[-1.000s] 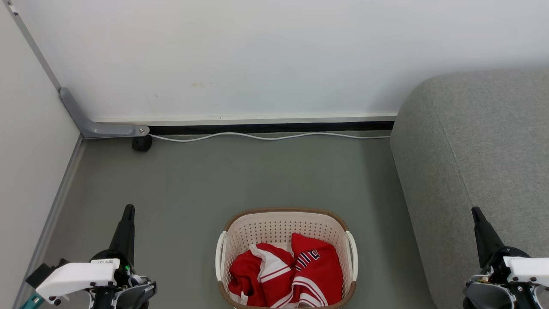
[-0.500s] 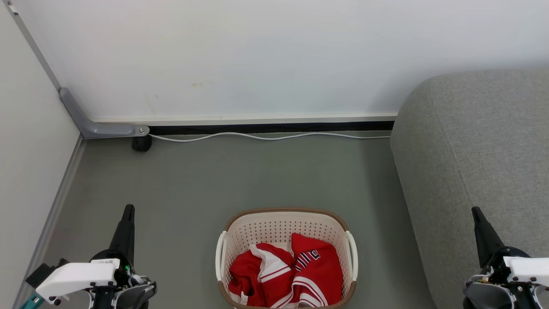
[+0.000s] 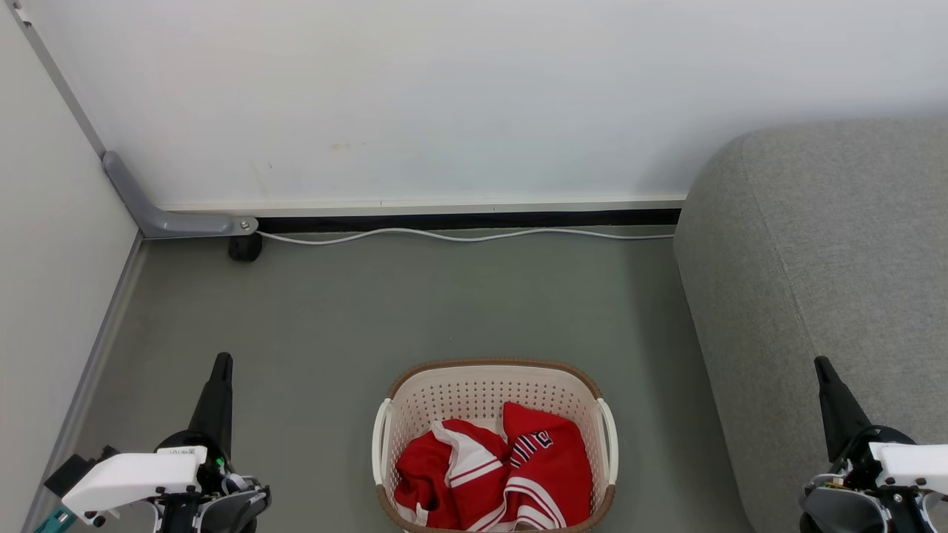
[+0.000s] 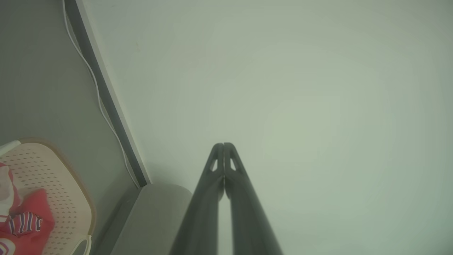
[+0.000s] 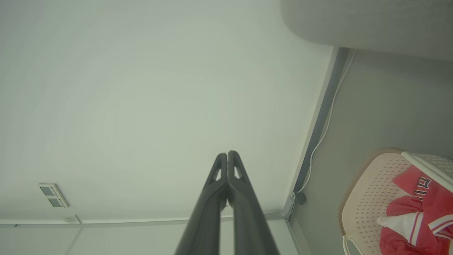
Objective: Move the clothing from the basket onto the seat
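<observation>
Head view: clothing (image 3: 492,474) heaped in basket (image 3: 492,365), soft, light, limp; maybe two pieces, unclear. Pinch raised fold mid-heap. Left hand (image 3: 221,361), right hand (image 3: 820,363): both pressed together, empty.

Bare grey floor (image 3: 415,303) spans the middle of the frame, open passage down to the basket (image 3: 492,364) at bottom centre. Its top stands open, with the clothing (image 3: 511,466) heaped below the rim. The seat (image 3: 829,244) blocks the right side, a strip of floor between it and the basket. The wall (image 3: 444,96) closes the top and a side panel (image 3: 52,244) the left — a white cable (image 3: 459,237) and a grey bracket (image 3: 170,220) hug the wall's foot.
</observation>
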Robot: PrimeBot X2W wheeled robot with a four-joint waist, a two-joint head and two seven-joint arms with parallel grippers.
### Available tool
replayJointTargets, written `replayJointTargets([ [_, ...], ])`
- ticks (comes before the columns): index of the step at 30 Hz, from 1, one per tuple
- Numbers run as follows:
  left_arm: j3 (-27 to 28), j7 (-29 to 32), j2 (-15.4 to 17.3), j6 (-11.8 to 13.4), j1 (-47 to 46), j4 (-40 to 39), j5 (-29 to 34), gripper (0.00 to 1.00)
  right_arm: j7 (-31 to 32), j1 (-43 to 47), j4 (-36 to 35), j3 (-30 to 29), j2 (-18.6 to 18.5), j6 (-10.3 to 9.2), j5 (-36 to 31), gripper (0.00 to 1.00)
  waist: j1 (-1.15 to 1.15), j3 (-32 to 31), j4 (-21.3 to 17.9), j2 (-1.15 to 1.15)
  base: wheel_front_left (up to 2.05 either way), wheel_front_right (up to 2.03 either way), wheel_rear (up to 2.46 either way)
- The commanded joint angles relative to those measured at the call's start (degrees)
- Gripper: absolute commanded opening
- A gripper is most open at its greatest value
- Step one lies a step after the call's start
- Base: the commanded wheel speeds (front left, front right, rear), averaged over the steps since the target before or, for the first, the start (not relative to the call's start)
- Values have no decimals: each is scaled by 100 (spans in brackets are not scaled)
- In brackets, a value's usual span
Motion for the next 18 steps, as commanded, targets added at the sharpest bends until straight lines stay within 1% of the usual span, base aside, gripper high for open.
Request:
replayJointTargets([
  [1, 183, 36, 108, -42, -111, -166, -26, 0, 44, -109, -176, 99, -59, 42, 66, 0, 0, 0, 0, 0, 0, 0, 0],
  [12, 183, 36, 108, -42, -111, -166, -26, 0, 44, -109, -176, 99, -59, 42, 66, 0, 0, 0, 0, 0, 0, 0, 0],
  [13, 0, 0, 0, 0, 0, 0, 1, 100, 0, 0, 0, 0, 0, 0, 0, 100, 0, 0, 0, 0, 0, 0, 0],
  [18, -18, -10, -124, 9, 219, 331, 2, 100, -1, 215, 299, 42, 118, -8, -3, 100, 0, 2, -1, 0, 0, 0, 0],
])
